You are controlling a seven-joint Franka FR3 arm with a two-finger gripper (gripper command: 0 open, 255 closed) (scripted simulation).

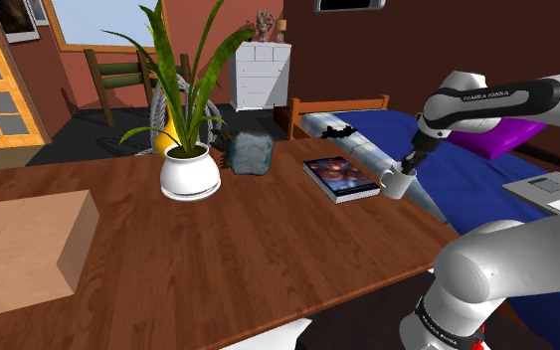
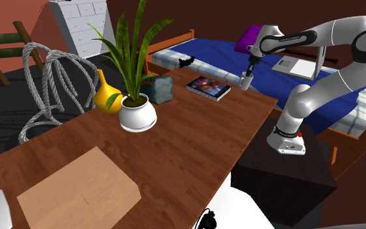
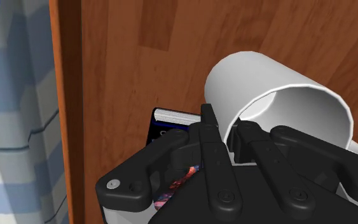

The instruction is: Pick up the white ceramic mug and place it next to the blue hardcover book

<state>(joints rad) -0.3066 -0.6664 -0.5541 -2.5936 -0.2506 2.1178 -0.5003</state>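
As our claw (image 1: 407,169) clamps the rim of the white mug (image 1: 398,184), we see it just beside the book (image 1: 340,177), near the edge of the wooden worktop (image 1: 218,261).

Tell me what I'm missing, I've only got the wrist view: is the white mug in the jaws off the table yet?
Observer: It looks so. In the second exterior view the white cylindrical mug hangs a little above the brown wooden table, near its corner by the blue-covered bed.
Operator: Which side of the book is it on?
Observer: In the shoulder view it hangs to the right of the flat dark-covered book, by the table's edge.
Operator: Anything else close to that book?
Observer: A grey-blue block stands on the table at the book's left in that view, apart from it.
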